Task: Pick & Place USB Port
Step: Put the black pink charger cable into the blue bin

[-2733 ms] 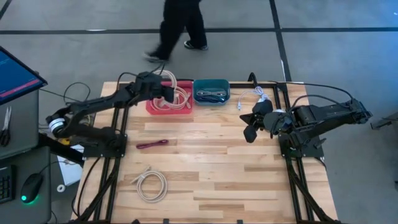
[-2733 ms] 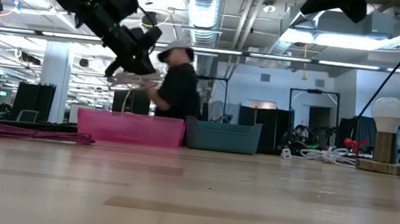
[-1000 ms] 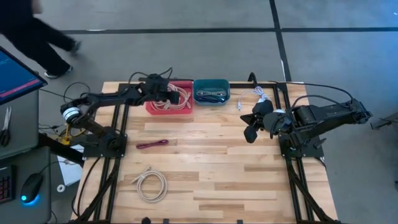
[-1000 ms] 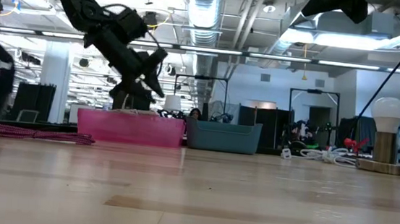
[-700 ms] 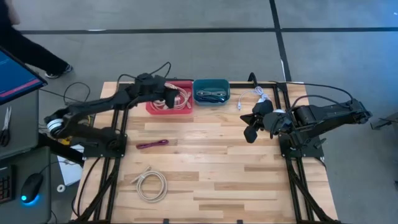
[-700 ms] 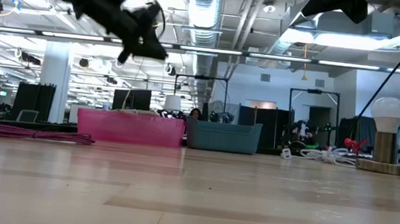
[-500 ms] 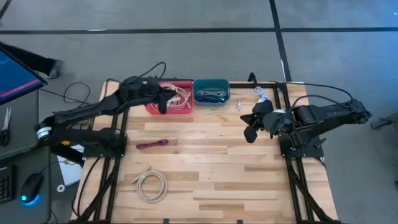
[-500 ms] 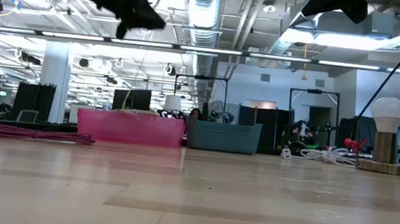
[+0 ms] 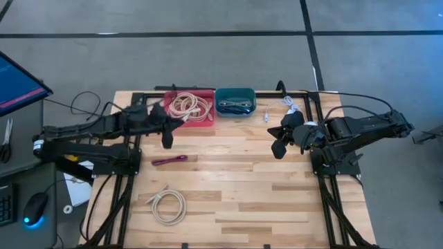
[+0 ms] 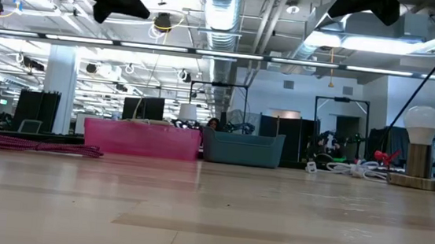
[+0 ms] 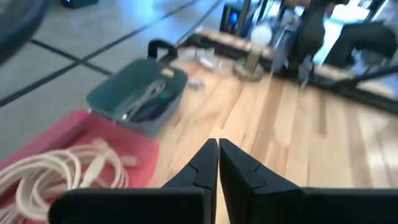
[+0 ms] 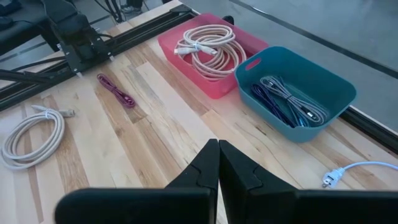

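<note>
A pink bin (image 9: 188, 108) at the table's far edge holds coiled white cables (image 12: 205, 45). Beside it a teal bin (image 9: 235, 101) holds dark and grey cables (image 12: 289, 102). A maroon cable (image 9: 169, 160) and a white coiled cable (image 9: 168, 205) lie flat on the wood. My left gripper (image 9: 167, 138) hangs shut and empty above the table, just near-left of the pink bin; in its wrist view the fingertips (image 11: 217, 154) meet. My right gripper (image 9: 279, 146) hangs shut and empty at the right, fingertips (image 12: 217, 152) together.
A thin white cable with a plug (image 9: 277, 107) lies at the far right, next to a lamp with a round bulb (image 10: 420, 148). Black frame rails (image 9: 131, 149) run along the table's left and right sides. Bare wood (image 9: 235, 180) spreads across the middle and near part.
My left gripper has risen from above the pink bin and drawn back toward the table's left and near edges, rolling as it went. Its fingers have shut with nothing between them. The white cable it held over the pink bin has been let go and now lies in the bin.
</note>
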Motion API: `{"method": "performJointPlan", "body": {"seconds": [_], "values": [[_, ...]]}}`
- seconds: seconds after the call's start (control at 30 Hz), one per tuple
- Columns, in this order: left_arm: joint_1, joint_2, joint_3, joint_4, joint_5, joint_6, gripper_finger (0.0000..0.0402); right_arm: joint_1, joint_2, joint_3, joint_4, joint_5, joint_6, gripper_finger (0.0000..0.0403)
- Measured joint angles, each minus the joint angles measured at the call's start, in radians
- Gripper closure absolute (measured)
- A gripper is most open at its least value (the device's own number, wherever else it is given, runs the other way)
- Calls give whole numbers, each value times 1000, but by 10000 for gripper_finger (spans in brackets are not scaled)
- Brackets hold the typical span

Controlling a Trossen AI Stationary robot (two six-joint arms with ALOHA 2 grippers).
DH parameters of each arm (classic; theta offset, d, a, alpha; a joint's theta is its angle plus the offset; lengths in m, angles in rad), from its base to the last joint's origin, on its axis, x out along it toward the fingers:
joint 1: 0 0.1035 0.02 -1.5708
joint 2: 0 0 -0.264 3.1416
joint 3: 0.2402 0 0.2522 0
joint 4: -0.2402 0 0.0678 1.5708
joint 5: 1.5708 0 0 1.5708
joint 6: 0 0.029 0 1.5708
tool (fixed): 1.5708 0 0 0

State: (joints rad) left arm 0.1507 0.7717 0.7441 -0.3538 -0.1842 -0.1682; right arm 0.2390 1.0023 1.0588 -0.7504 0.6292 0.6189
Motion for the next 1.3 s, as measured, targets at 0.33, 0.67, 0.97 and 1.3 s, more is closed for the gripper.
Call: {"method": "performJointPlan", "body": {"seconds": [0.33,0.67,0.97,1.3], "values": [[-184,99,94,-296,-114,-47,388,0,0,0,2,0,0,403],[-202,292,188,-562,-123,-50,388,-1,0,0,2,0,1,403],[-202,388,190,-562,-54,-48,389,-1,0,0,0,0,1,403],[-202,442,190,-562,-47,-19,301,-1,0,0,0,0,1,403]]}}
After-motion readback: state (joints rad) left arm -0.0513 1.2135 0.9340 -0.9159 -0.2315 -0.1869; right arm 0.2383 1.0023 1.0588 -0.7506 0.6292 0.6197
